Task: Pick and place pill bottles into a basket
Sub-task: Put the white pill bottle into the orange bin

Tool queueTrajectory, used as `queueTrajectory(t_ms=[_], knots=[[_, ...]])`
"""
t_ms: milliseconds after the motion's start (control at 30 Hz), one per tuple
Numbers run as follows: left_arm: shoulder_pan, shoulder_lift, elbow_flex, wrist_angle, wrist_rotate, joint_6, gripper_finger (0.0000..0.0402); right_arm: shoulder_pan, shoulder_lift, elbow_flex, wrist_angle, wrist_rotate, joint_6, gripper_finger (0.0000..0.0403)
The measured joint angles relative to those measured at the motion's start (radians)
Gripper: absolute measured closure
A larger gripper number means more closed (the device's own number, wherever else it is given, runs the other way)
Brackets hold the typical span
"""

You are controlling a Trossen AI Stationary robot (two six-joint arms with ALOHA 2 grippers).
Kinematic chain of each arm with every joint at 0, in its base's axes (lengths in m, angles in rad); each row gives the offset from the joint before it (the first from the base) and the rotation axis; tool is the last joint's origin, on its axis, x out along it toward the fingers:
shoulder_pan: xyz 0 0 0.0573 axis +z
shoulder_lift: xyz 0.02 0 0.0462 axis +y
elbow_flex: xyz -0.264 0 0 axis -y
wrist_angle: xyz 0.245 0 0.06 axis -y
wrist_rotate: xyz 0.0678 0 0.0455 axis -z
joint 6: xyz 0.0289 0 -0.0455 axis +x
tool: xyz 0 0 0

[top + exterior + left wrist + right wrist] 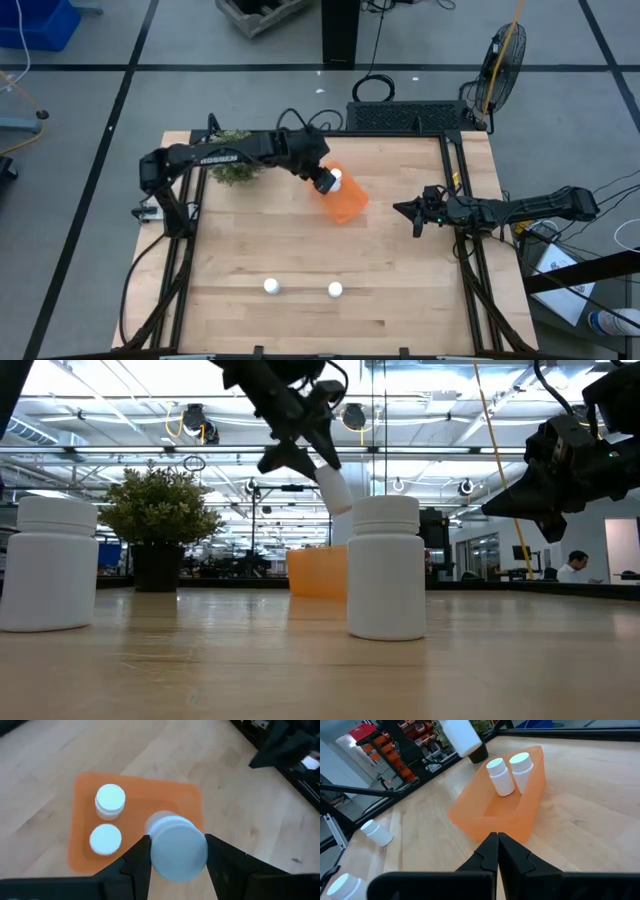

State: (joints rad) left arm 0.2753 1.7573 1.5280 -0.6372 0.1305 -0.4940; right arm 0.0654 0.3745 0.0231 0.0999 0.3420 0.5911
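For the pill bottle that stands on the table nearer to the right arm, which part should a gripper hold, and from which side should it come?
Grip this pill bottle around its straight round body, just under the cap, coming from above with one finger on each side. It stands upright, well apart from the other standing bottle, so both sides look free. The right gripper is shut and holds nothing, so it would probably serve.

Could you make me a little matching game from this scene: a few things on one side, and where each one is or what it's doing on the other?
Things:
1. left gripper
2. right gripper
3. orange basket
4. potted plant

States:
A. holds two pill bottles standing inside it
B. shut and empty, waiting to the basket's right
C. stands at the table's far left
D. shut on a pill bottle above the basket

Pairs: 1-D, 2-B, 3-A, 4-C
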Motion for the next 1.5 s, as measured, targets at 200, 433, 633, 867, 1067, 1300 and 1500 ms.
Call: queueTrajectory(t_ms=[200,433,633,867,1067,1300,1500], knots=[[0.019,0.085,0.000,0.103,0.063,0.016,0.0238,0.000,0.000,0.000,-0.003,-0.001,0.008,0.0403],[0.019,0.183,0.000,0.139,0.081,0.078,0.0235,0.000,0.000,0.000,-0.003,-0.002,0.025,0.0403],[0.017,0.217,0.000,0.126,0.088,0.148,0.0238,0.000,0.000,0.000,-0.003,-0.006,0.063,0.0403],[0.010,0.218,0.000,-0.029,0.045,0.228,0.0230,0.000,0.000,0.000,-0.004,-0.005,0.054,0.0403],[0.005,0.218,0.000,-0.064,-0.007,0.259,0.0237,0.000,0.000,0.000,-0.008,-0.003,0.052,0.0403],[0.005,0.218,0.000,-0.065,-0.027,0.305,0.0217,0.000,0.000,0.000,-0.008,-0.003,0.052,0.0403],[0.005,0.218,0.000,-0.066,-0.010,0.305,0.0213,0.000,0.000,0.000,-0.008,-0.003,0.052,0.0403]])
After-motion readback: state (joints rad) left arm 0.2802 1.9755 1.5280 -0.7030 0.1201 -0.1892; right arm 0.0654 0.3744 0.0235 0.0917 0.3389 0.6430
